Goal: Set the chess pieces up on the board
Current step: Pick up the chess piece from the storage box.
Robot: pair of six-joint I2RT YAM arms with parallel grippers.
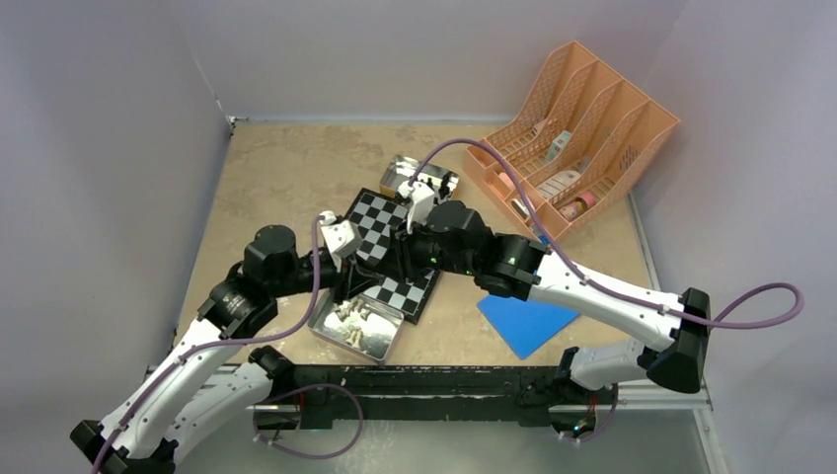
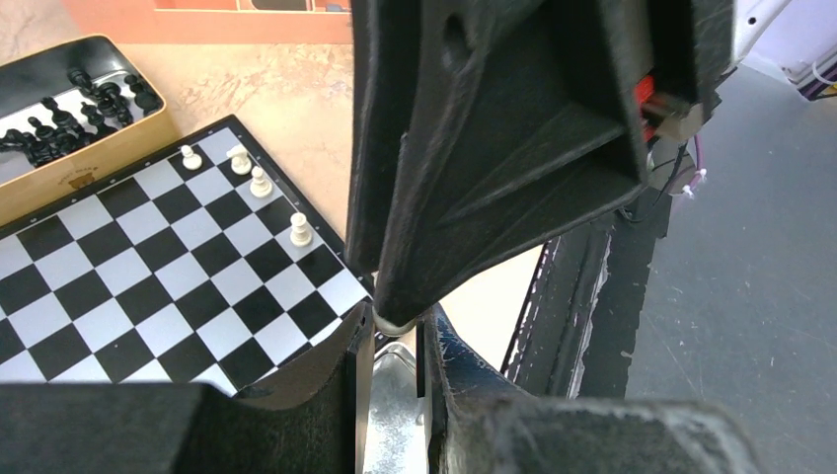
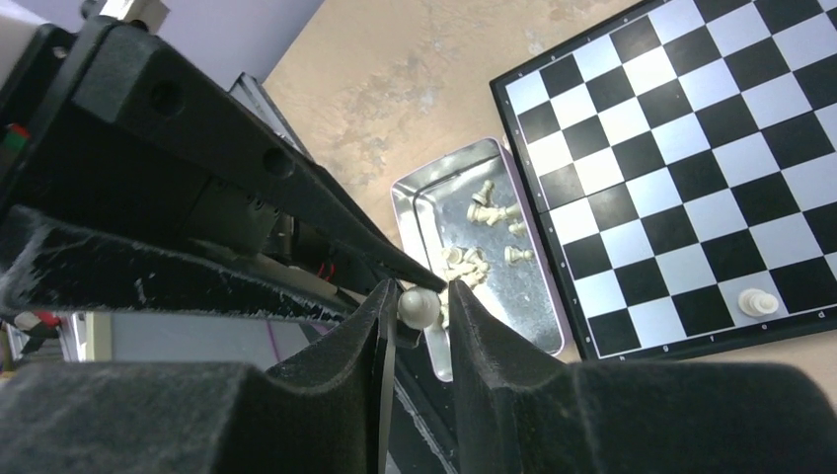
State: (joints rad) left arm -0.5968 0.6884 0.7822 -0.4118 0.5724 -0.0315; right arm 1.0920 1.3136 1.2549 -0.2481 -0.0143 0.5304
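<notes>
The checkered board [image 1: 380,222] lies mid-table and also shows in the left wrist view [image 2: 148,267] and the right wrist view [image 3: 691,148]. Several white pieces [image 2: 260,182] stand along one edge. My two grippers meet above the board's near corner. My left gripper [image 2: 390,331] is shut on a white pawn [image 3: 417,306]. My right gripper [image 3: 422,296] is narrowly open round the pawn's round head, which touches one finger. In the top view the left gripper [image 1: 357,292] and the right gripper [image 1: 395,279] hide the pawn.
A silver tin [image 1: 390,341] of white pieces sits by the board's near edge. A tin of black pieces [image 2: 69,104] sits at its far edge. A blue flat square [image 1: 526,321] lies on the right. An orange file rack [image 1: 577,128] stands at the back right.
</notes>
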